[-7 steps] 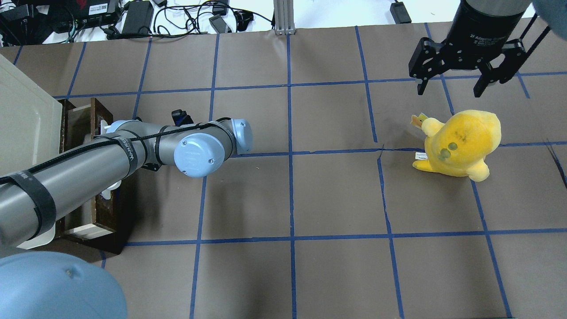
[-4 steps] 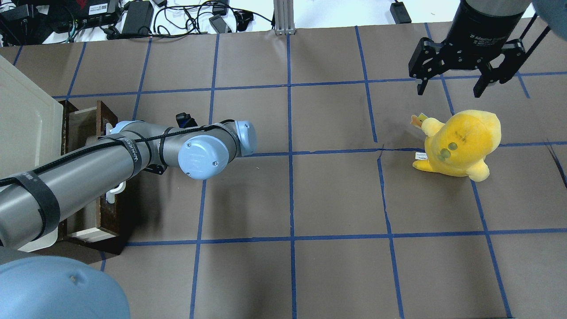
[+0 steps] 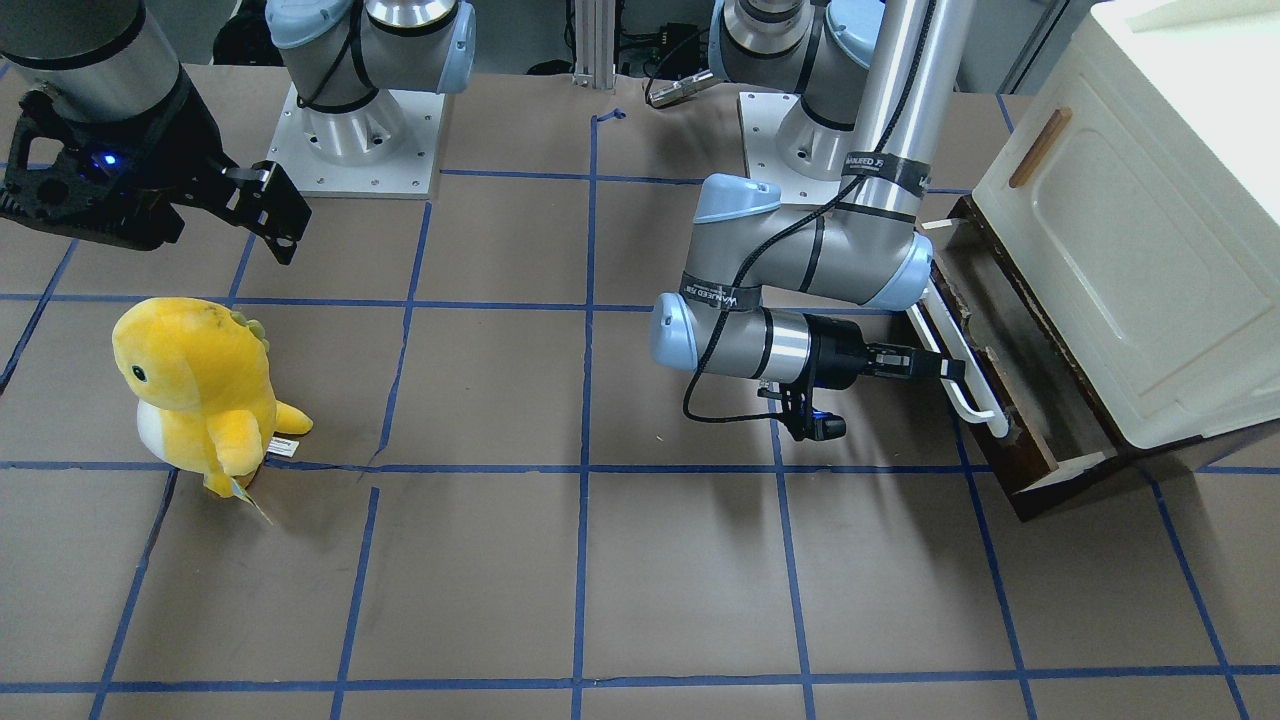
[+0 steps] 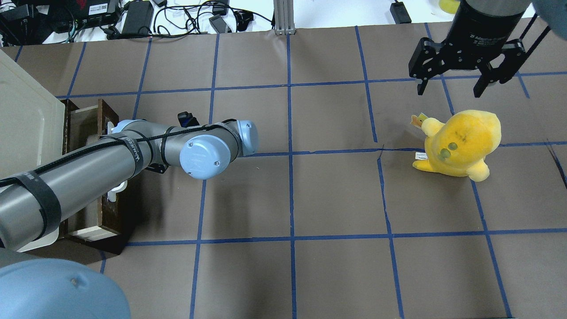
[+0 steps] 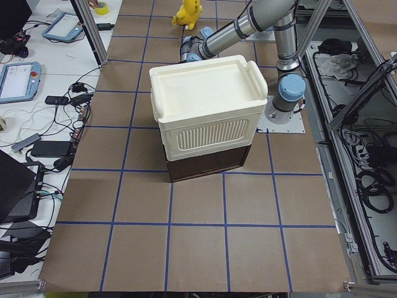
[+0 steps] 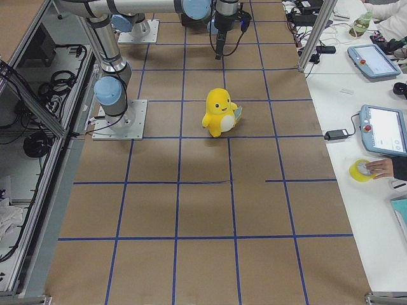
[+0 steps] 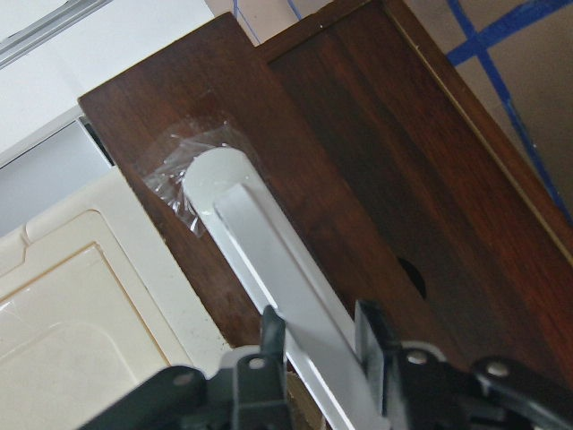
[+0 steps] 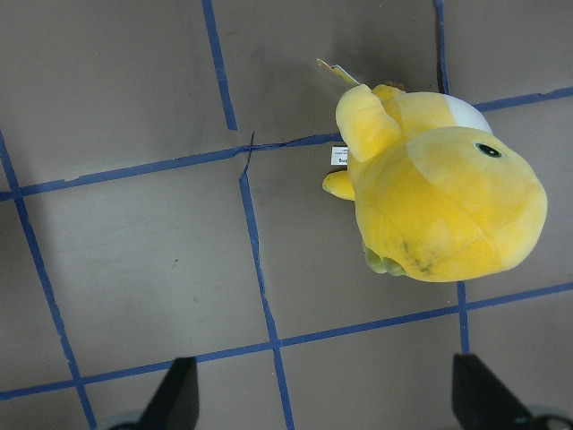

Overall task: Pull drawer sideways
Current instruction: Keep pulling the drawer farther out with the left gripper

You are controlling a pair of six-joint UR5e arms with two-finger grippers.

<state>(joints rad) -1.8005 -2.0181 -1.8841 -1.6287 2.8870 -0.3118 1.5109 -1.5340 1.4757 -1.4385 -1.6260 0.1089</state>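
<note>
The dark brown wooden drawer (image 3: 1035,400) stands partly pulled out from under a cream cabinet (image 3: 1130,220). In the overhead view the drawer (image 4: 106,116) shows at the far left, mostly under my left arm. My left gripper (image 3: 940,368) reaches in sideways and is shut on the drawer's long white bar handle (image 3: 975,395). In the left wrist view both fingers (image 7: 269,333) clamp the handle (image 7: 269,242) against the drawer front (image 7: 358,152). My right gripper (image 4: 452,86) hangs open and empty, far off to the right.
A yellow plush toy (image 4: 460,141) stands on the brown paper under my right gripper, and also shows in the right wrist view (image 8: 439,197). The cream cabinet (image 4: 26,110) stands on the table's left half. Cables and power bricks (image 4: 137,17) lie beyond the far edge.
My left arm has moved a little to the right, away from the cabinet. The drawer has slid slightly further out with it. The right arm and the plush have not moved.
</note>
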